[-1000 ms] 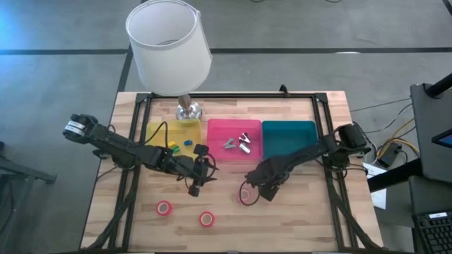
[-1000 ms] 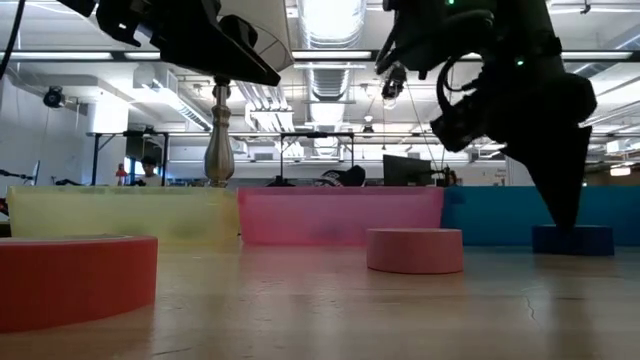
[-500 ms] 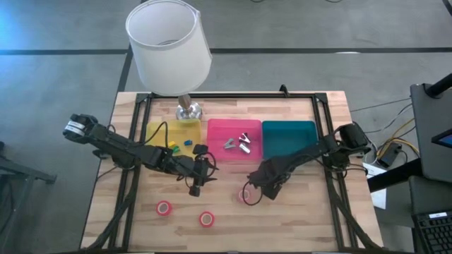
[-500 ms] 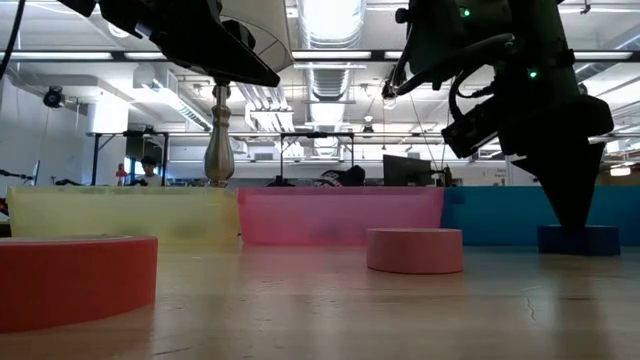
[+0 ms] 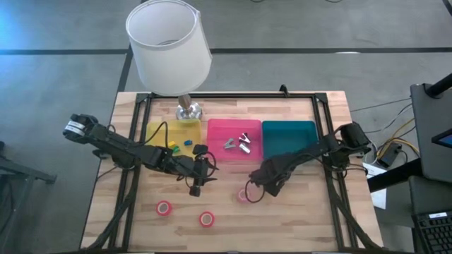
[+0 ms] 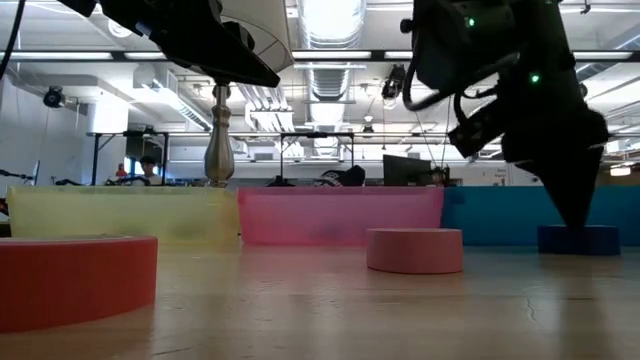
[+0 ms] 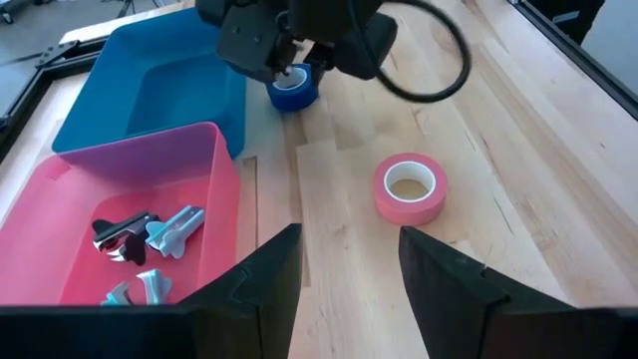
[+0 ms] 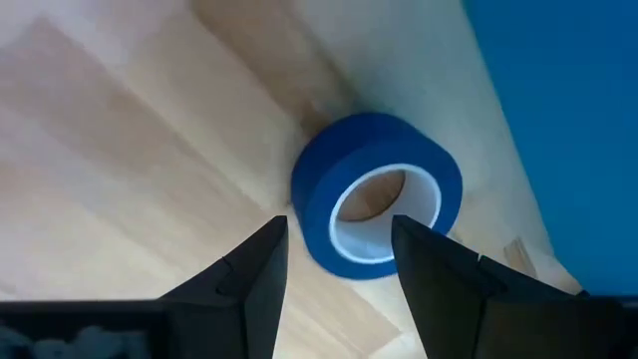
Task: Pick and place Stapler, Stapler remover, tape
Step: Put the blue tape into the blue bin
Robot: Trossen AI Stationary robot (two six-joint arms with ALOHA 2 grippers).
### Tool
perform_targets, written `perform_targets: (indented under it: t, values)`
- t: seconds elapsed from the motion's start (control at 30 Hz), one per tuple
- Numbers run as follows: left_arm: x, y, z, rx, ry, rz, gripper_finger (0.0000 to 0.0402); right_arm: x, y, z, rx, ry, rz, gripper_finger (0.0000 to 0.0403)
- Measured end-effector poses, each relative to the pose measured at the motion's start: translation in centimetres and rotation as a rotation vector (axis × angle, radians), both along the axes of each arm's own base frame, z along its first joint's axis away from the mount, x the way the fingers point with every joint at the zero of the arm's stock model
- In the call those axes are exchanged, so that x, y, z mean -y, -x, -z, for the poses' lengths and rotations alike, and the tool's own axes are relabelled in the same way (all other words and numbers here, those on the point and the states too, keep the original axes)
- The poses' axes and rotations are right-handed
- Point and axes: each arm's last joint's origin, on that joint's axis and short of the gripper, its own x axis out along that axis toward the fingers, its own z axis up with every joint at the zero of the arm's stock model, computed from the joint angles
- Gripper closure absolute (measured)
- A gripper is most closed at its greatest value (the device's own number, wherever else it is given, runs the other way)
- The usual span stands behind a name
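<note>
Four tape rolls are seen on the wooden table. Three red rolls lie apart on the near boards. One blue roll sits just beside the blue bin, directly ahead of the right gripper, whose fingers are spread and clear of it. The left gripper is held above the boards near the pink bin, fingers parted, nothing pinched. Metal claw pieces are noted inside the pink bin.

Three red tape rolls, one blue tape roll, three bins, one lamp
</note>
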Motion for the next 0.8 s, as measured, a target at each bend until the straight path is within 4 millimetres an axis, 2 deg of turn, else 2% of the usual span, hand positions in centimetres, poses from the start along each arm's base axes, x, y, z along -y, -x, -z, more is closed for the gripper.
perform_targets:
  t: [0.43, 0.63, 0.8]
  values:
    - [0.0, 0.0, 0.0, 0.000, 0.000, 0.000, 0.0229, 0.4, 1.3, 2.7, 0.028, 0.005, 0.082, 0.0225]
    - [0.0, 0.0, 0.0, -0.001, -0.003, 0.002, 0.0229, 0.3, 1.3, 2.7, 0.032, 0.010, 0.104, 0.0237]
    - [0.0, 0.0, 0.0, -0.001, -0.005, 0.002, 0.0229, 0.1, 0.5, 2.1, 0.050, -0.003, 0.057, 0.0267]
